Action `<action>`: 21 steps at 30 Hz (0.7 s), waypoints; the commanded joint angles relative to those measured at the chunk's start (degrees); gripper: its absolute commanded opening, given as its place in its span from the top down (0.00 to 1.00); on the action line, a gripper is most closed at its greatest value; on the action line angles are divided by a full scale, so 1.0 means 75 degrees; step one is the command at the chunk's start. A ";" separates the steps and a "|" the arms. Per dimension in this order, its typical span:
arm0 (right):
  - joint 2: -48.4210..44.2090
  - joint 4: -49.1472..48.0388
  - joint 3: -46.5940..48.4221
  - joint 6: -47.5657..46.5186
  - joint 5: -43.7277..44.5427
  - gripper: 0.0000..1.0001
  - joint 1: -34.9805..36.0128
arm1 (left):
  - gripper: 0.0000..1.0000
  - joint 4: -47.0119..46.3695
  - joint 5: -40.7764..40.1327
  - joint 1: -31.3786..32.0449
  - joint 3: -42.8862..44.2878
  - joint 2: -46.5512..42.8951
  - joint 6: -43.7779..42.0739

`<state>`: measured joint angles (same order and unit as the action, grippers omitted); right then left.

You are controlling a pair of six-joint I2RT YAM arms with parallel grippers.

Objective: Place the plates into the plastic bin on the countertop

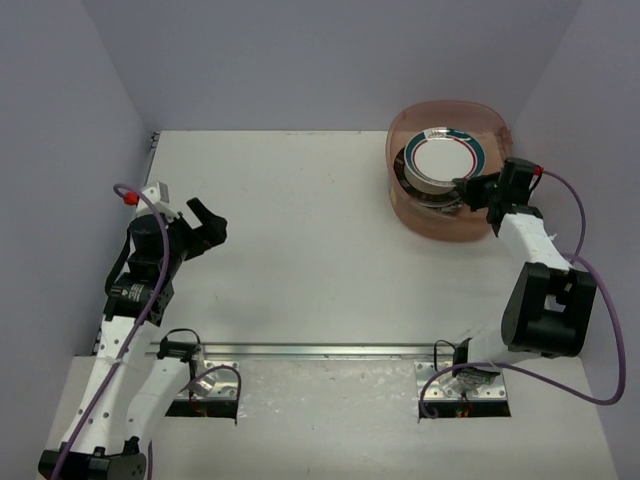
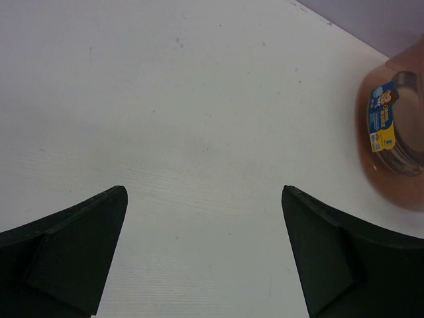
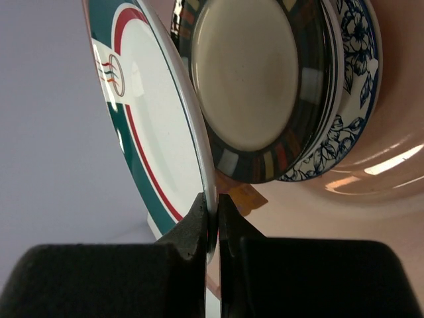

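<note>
Far to the left of the bin, the left gripper (image 1: 207,226) hangs over the bare white countertop (image 1: 300,240). Its fingers (image 2: 79,245) are spread wide with nothing between them. The bin (image 1: 440,228) is a see-through pinkish-brown tub with rounded corners, and a blue and yellow label (image 2: 382,124) shows on its wall. Over the bin's opening we see a plate (image 1: 447,158), white in the middle with a dark green band and a thin red ring, held at a tilt. The right gripper (image 3: 212,202), at the bin's right rim, pinches that plate's edge. Below it inside the bin lies a stack (image 1: 420,188). A dark-rimmed plate (image 3: 255,86) is on top and a blue floral plate (image 3: 354,79) is lower; how many more lie beneath, we cannot tell.
</note>
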<state>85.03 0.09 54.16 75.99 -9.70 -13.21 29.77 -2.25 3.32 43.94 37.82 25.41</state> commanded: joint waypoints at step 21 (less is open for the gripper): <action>0.1156 -0.0479 0.1357 0.0203 0.0651 0.01 0.0414 | 0.00 -0.0513 -0.0004 0.0049 -0.0287 -0.0280 -0.0214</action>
<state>94.76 -1.02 60.85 78.06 -4.67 -10.61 29.21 -2.50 3.33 41.87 36.10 24.46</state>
